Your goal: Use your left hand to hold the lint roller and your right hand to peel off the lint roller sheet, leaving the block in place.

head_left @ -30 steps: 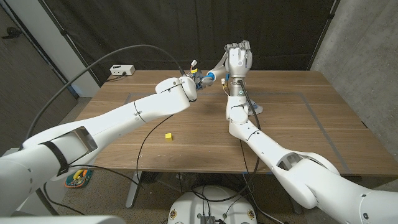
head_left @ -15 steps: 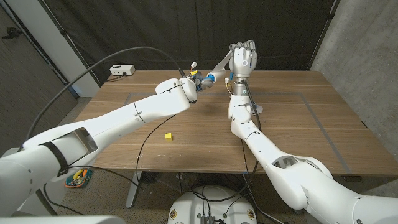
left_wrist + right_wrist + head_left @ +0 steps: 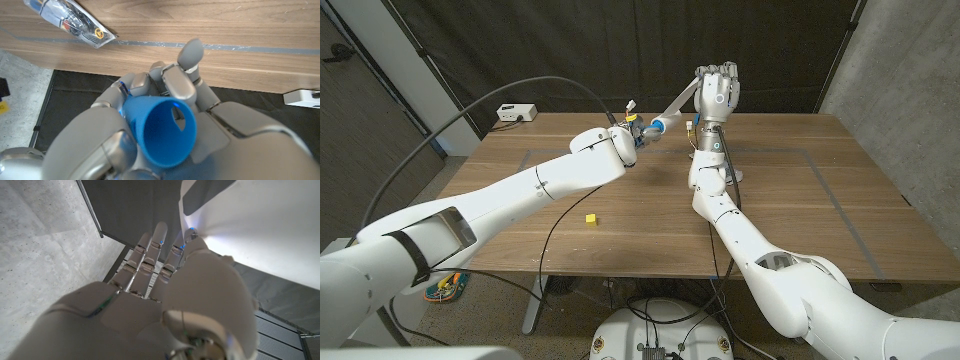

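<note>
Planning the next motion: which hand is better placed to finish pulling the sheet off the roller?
Right. The right hand is raised, pinching the pale sheet that stretches from the blue-handled lint roller. The left hand grips the roller's blue handle, so it should only steady it.

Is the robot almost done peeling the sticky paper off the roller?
Partly. The left robot hand already grips the lint roller by its blue handle. The right robot hand is raised, pulling a strip of sheet that stretches from the roller up to it. The sheet looks still attached, so tearing it free is left. The yellow block sits on the table.
</note>
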